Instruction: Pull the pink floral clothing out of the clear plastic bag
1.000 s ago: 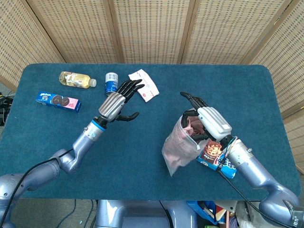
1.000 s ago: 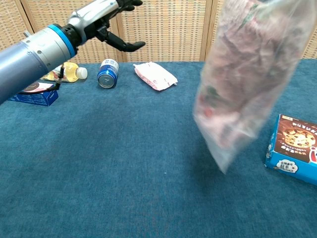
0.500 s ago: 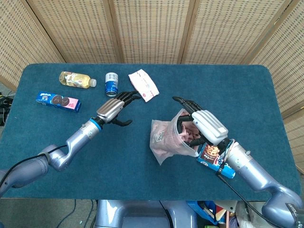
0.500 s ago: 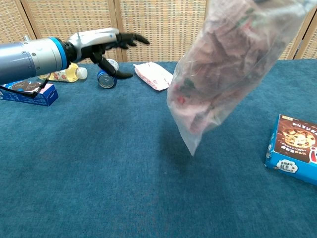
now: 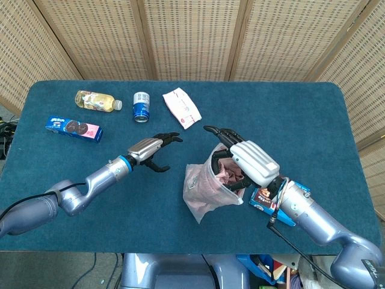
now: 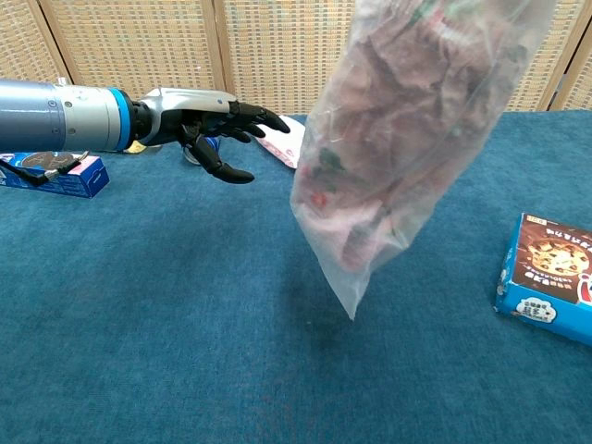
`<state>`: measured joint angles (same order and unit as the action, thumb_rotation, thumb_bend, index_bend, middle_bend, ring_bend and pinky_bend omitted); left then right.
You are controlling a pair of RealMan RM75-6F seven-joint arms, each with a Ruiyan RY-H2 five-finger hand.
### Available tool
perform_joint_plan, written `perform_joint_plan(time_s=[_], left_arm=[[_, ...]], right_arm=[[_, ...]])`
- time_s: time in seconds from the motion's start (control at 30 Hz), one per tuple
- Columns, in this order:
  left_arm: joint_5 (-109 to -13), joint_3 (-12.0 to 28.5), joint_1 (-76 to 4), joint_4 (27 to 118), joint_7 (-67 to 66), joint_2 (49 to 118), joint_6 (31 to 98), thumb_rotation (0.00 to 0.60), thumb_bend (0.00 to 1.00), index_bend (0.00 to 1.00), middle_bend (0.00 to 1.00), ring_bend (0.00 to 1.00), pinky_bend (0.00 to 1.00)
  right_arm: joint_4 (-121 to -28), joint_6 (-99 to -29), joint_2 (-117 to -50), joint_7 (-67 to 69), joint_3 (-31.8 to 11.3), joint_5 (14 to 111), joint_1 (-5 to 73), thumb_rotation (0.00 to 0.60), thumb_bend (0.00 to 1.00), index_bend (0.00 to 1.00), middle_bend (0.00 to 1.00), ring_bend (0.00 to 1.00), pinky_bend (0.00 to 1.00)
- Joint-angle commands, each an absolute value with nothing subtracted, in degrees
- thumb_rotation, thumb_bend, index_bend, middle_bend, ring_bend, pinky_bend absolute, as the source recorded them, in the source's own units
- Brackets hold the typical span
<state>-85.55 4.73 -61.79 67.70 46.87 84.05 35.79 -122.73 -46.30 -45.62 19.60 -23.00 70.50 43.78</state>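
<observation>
Pink floral clothing (image 5: 227, 173) remains wholly inside the clear plastic bag (image 5: 207, 186), which hangs above the worktop (image 5: 289, 114) from the right hand (image 5: 243, 162); in the chest view the bag's lower corner is clear of the blue surface. The right hand's fingers (image 5: 218, 132) grip the bag at its open mouth.

Change noted: over the last second the bag has been carried leftward toward the table's middle, and the left hand (image 5: 150, 150) has dropped from a raised position and advanced toward it. Its fingers are spread and hold nothing; a gap to the bag remains. Judgement: the approach is under way, extraction not begun; the left hand must next reach the bag mouth to take the fabric.

Labels: the blue biscuit box (image 6: 548, 277) beneath the right forearm, the blue packet (image 5: 73, 128), the drink bottle (image 5: 97, 101), the blue can (image 5: 141, 106) and the white pouch (image 5: 181, 107) all carry print, none legible at this resolution.
</observation>
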Motion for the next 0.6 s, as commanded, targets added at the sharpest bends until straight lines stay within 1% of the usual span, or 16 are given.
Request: perform_joint_plan(time_s=[0.03,0.27,0.4,0.53,0.6], left_arm=[[-87.3,4.2,-62.9,68.2,51.9,83.5,34.7,0.6,0.35,0.15,0.0,0.0,0.0],[-90.4,2.9,-64.8,67.7,61.8,83.8,34.3,0.6,0.35,0.17,0.0,0.0,0.0],[-93.1,1.4,-66.3,66.7,65.5,83.8,34.3,0.6,0.35,0.22,0.0,0.0,0.0],[-95.4,-0.6,-68.3,66.0,68.9,83.7,34.0,0.6,0.35,0.31,0.0,0.0,0.0],[-96.0,-1.2,-69.0,65.6,69.4,83.8,33.8,0.6,0.35,0.32,0.0,0.0,0.0]], right_arm=[[-122.8,-45.9,-45.8,19.4,-23.3,69.7,44.5,0.6,0.61,0.76,0.0,0.0,0.0],[-123.4,-45.4,-46.1,17.8,-23.5,67.7,46.0,0.6,0.61,0.76,0.0,0.0,0.0],[-123.8,-45.5,-46.2,16.7,-23.4,66.8,46.5,0.6,0.61,0.76,0.0,0.0,0.0],[-124.0,-45.5,-46.3,15.7,-23.4,65.6,47.0,0.6,0.61,0.76,0.0,0.0,0.0],[-124.1,-45.6,-46.3,15.4,-23.4,65.2,47.2,0.6,0.61,0.76,0.0,0.0,0.0]])
